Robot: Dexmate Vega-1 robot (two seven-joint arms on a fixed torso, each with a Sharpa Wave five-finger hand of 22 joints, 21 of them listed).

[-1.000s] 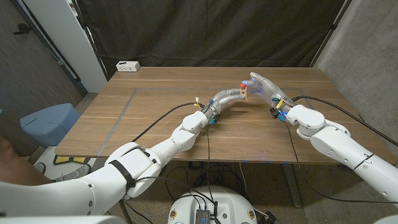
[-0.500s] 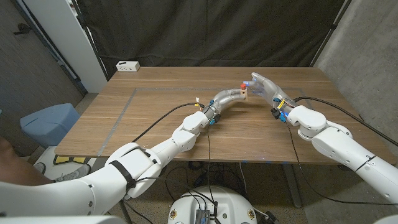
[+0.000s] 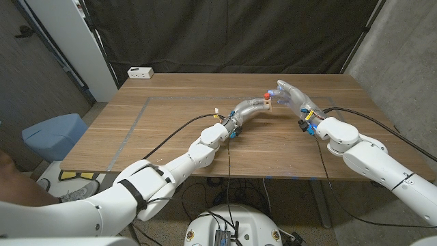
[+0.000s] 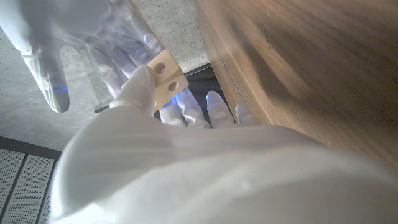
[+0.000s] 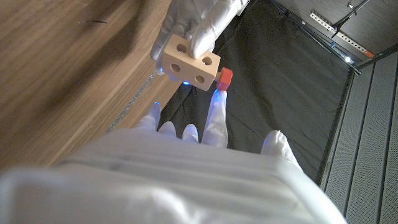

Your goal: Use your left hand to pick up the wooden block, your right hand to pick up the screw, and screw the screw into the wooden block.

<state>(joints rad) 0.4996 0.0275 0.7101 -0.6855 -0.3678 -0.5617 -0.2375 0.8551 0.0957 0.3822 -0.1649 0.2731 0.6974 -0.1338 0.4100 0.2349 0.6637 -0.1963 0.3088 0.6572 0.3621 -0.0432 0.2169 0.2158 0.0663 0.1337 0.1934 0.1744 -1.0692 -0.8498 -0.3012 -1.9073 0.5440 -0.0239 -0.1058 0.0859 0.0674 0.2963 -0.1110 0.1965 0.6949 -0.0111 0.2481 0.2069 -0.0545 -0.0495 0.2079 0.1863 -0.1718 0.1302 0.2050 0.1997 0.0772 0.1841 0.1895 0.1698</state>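
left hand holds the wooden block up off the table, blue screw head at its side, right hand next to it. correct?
Not quite: the screw head is red, not blue, as the right wrist view shows. The left hand does hold the wooden block off the table, with the right hand beside it.

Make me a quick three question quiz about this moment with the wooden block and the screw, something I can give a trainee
1. True or false: the wooden block is lying on the table.
2. Multiple choice: the screw's red head sits (A) at one end of the block, (B) on the table, (C) beside the white box.
3. Which robot hand grips the block?

Key
1. False. The block is held up off the table.
2. A. The red head is against the block's end, with a fingertip of the right robot hand at it.
3. The left robot hand; its fingers wrap the block in both wrist views.
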